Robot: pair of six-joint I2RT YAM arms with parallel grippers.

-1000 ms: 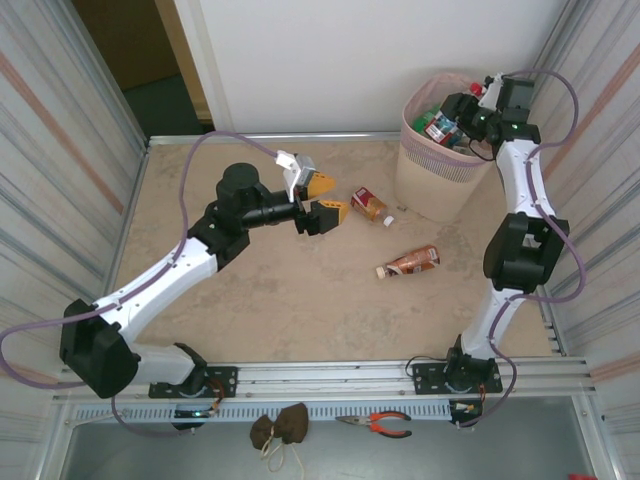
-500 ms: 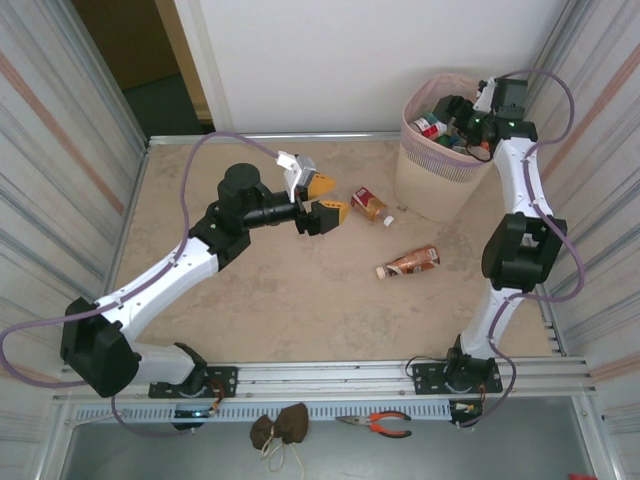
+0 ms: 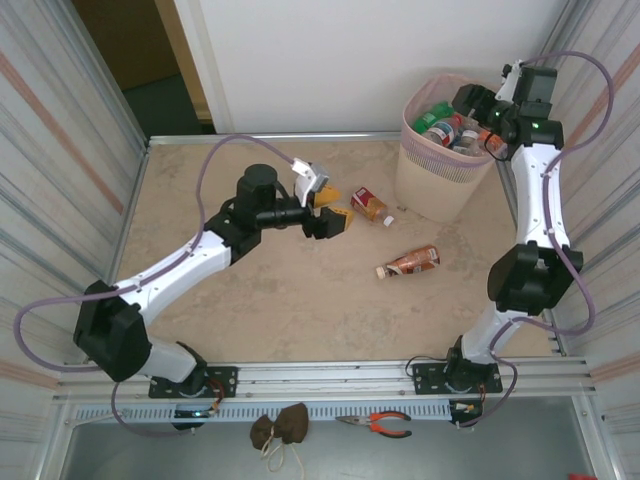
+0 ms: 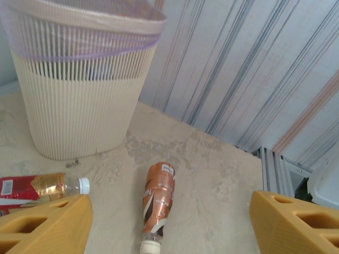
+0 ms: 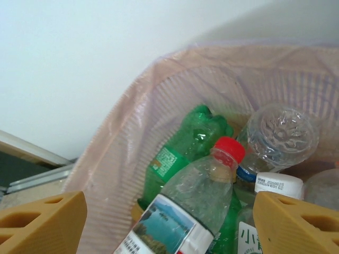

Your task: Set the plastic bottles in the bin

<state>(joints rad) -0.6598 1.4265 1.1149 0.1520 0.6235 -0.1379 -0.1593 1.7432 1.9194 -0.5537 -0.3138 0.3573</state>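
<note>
Remaining outside the bin [image 3: 425,190]: two plastic bottles lie on their sides on the table [image 3: 250,320]. A red-labelled bottle [image 3: 369,204] is just beside the bin's base, on the side toward the left arm. A brown bottle [image 3: 410,262] lies near the bin, on the side toward the arm bases.
Inside the bin: a heap of bottles [image 3: 448,124] piled close to the rim, among them a green bottle [image 5: 192,138] and a clear red-capped bottle [image 5: 204,193].
Left gripper [image 3: 337,204]: jaws wide with nothing between them, well above the table near the red-labelled bottle and so not far from the bin (its wrist camera frames the brown bottle between the jaws).
Right gripper [image 3: 478,108]: above the bin's mouth, jaws wide and empty, with the heap directly beneath.
Step in hand: by my reading, the left arm is lining up a pick while the right has nothing to carry.
Next move: settle on one bottle, lower the spread jaws across its body rather than along it, then close, lift and carry it above the bin's rim. The right arm should clear the mouth first.
</note>
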